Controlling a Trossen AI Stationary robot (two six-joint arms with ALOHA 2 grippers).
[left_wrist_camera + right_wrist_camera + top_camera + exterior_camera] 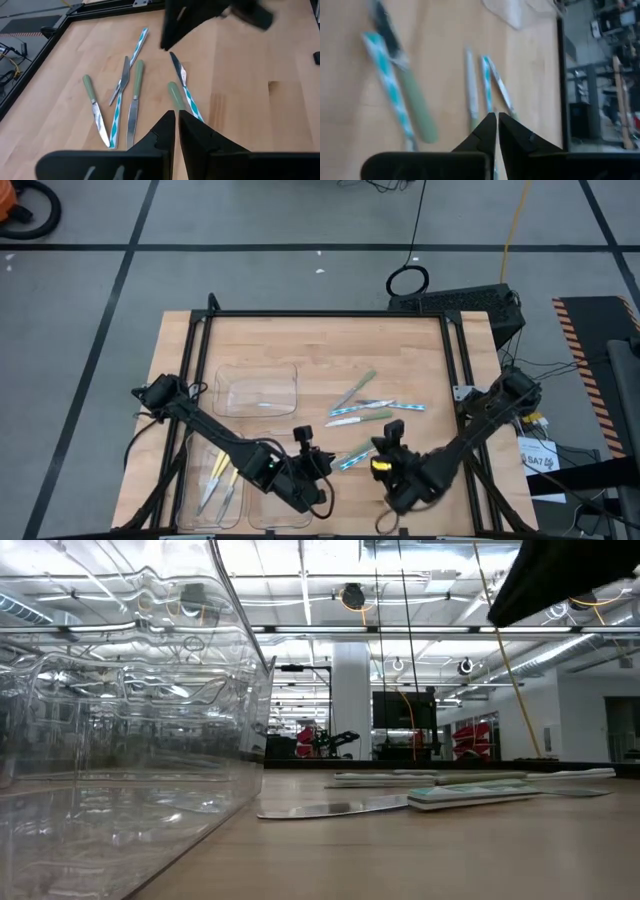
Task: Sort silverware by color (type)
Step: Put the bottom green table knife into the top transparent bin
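1. Two claws, both mine, sit low in the high view: my left gripper [303, 438] at bottom centre-left, my right gripper [393, 432] just right of it. In each wrist view the fingers are pressed together with nothing between them, so I hold nothing.

2. I judge the sort to be partly done. Two yellow knives [222, 478] lie in the clear tray [190, 492] at lower left, and the tray [290, 372] above it is empty.

3. The loose pile [360, 408] lies on the table [420, 350] right of centre: pale green and blue-white handled knives, fanned and partly crossing. One side-by-side pair [352, 457] lies lower, between my two claws.

4. That pair is nearest. In the left wrist view the green knife [175, 96] lies just ahead of my fingertips, with a blue knife [187, 95] lying alongside it.

5. The next move, I think, calls for spreading the fingers, coming down astride one handle, and lifting that knife first so the other is not dragged.

6. The handles are slim, rounded plastic; the blades are flat, shiny metal and lie flush on the smooth wood. The trays are thin, glossy, with wavy walls.
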